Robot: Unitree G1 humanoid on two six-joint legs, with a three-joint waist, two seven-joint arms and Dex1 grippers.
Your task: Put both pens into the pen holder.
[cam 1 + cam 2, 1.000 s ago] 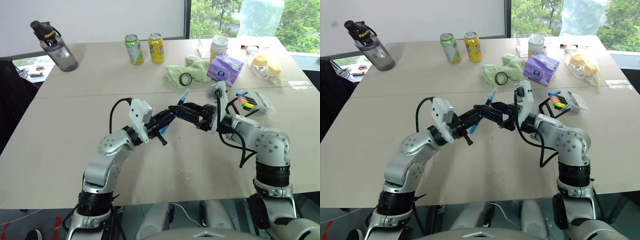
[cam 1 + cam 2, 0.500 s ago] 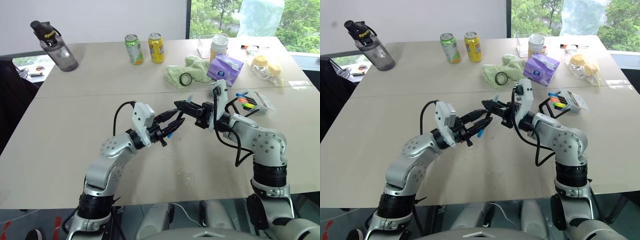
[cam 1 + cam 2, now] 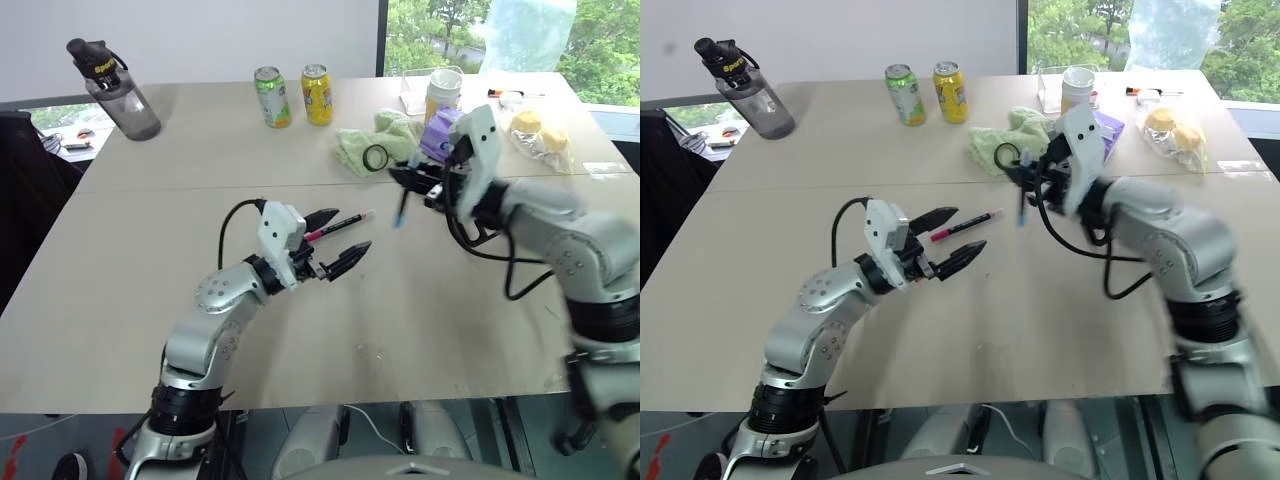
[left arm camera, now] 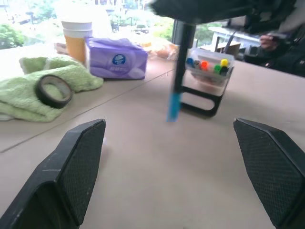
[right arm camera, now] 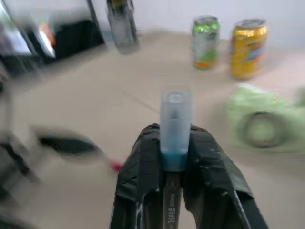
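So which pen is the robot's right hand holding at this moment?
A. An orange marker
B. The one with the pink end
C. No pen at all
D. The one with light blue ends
D. The right gripper is closed on the pen with light blue ends, its blue cap sticking out between the black fingers; the pink-ended pen lies on the table by the open left gripper.

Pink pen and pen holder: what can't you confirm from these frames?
- Pink pen: head views show it between the open left gripper's fingers; touching or resting on the table behind, unclear.
- Pen holder: left wrist view blurred; contents unreadable beyond coloured tips.
- Blue pen: lower barrel hidden by right gripper.
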